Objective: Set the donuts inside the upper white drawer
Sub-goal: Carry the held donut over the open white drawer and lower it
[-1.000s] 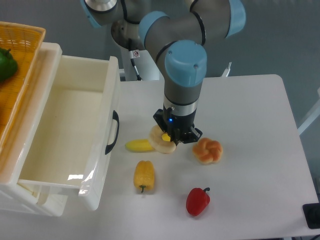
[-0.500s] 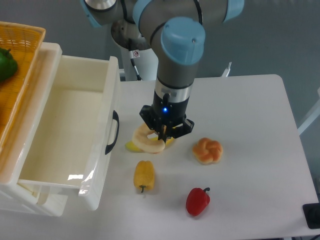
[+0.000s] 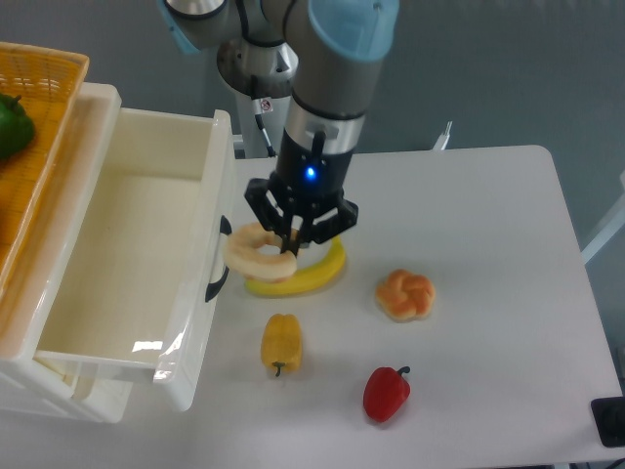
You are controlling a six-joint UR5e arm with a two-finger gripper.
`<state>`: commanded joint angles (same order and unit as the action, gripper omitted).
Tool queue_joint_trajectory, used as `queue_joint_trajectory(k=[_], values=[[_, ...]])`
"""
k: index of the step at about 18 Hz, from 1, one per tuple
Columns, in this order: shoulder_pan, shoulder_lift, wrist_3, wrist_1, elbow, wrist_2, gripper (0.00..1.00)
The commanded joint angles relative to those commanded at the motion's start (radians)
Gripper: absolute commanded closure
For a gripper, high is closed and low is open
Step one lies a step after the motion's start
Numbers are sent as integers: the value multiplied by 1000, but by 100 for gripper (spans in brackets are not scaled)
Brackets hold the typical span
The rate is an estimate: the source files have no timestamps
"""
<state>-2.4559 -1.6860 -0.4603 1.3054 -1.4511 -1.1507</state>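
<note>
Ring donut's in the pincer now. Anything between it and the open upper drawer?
Only the drawer's front panel with its handle; the ring donut hangs beside it, and whether it clears the rim is hard to judge. The drawer looks empty.

The fingers (image 3: 290,241) have carried the ring donut (image 3: 260,252) up, leftward toward the upper white drawer (image 3: 217,195).

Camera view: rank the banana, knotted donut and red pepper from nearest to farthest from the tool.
Measured from the tool, which holds the ring donut:
1. Banana, just below the tool and slightly to its right in the picture.
2. Knotted donut, farther right on the table.
3. Red pepper, toward the front edge, lower right.
</note>
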Motion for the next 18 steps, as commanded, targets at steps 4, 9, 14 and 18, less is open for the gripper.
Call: queue_joint_trajectory(k=[4,9,14,18], values=[[9,57,55,0,-31,32,100],[54,80,54,-5,-86,25,100],[100,77,52,-3,-86,28,100],[118,69,54,-3,-87,26,97]])
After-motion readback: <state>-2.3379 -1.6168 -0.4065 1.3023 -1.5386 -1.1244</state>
